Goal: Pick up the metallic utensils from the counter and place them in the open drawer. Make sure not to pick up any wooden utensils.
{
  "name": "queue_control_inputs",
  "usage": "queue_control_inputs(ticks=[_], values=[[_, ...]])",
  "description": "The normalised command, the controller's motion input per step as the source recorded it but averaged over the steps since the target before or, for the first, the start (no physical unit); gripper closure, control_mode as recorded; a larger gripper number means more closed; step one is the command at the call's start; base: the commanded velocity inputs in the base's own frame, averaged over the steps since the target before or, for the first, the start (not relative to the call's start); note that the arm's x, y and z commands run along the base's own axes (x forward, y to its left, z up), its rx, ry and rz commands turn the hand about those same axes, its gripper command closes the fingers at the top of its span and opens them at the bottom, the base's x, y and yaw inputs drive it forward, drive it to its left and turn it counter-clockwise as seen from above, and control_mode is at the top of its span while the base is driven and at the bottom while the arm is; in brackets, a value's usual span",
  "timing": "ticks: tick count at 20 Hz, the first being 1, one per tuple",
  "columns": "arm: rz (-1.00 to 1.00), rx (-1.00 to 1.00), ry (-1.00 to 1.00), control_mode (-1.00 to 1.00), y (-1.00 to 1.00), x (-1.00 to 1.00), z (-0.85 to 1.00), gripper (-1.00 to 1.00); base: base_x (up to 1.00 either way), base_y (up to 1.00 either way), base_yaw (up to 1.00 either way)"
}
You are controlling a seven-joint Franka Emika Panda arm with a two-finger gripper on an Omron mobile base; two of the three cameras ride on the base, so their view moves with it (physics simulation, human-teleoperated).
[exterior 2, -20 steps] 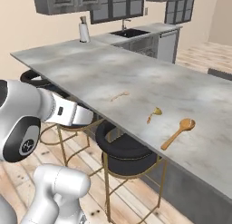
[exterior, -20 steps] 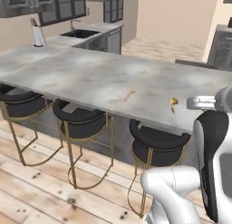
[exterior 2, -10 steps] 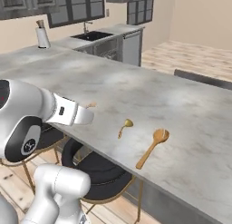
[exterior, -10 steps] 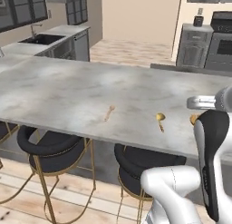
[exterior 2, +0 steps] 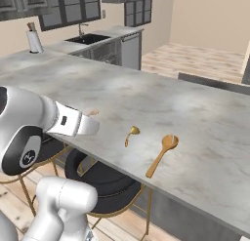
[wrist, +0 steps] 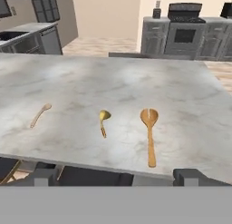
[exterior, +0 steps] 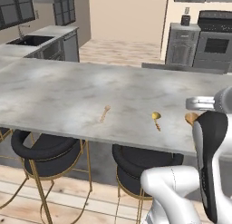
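Search step, I judge — on the worktop [wrist: 136,82] lie just two wooden utensils [wrist: 149,134] and a metal ladle, no knife, so the pincer [wrist: 115,177], fingers wide apart and empty, can go for the ladle.

You are looking across the pale marbled desk [wrist: 136,87] at two wooden utensils and a metal ladle lying flat near its front edge — a thin curved stick [wrist: 40,114] at left, a small spoon-like piece [wrist: 103,121] in the middle, and a long round-bowled spoon [wrist: 150,133] at right, each well apart from the next. Behind the desk stand grey cabinets and a dark stove [wrist: 185,31] — and dark stool seats [wrist: 90,175] show below the front edge.
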Motion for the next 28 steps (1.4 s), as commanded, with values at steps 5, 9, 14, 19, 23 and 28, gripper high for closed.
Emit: queue_control_inputs(ticks=[5,9,14,19,23,28], values=[[-0.03,0.17,0.01,-1.00,0.48,0.22,-0.40,-1.00,0.00,0.00,0.00],[0.00,0.07,0.11,-1.00,0.21,0.21,-0.54,-1.00,0.00,0.00,0.00],[-0.01,-0.03,0.14,-1.00,0.04,0.27,-0.39,-1.00,0.00,0.00,0.00],[-0.05,-0.02,0.16,-1.00,-0.03,0.53,-0.23,-1.00,0.00,0.00,0.00],[0.00,0.00,0.15,-1.00,-0.23,0.56,-0.23,-1.00,0.00,0.00,0.00],[0.00,0.00,0.07,-1.00,-0.33,0.52,-0.40,-1.00,0.00,0.00,0.00]])
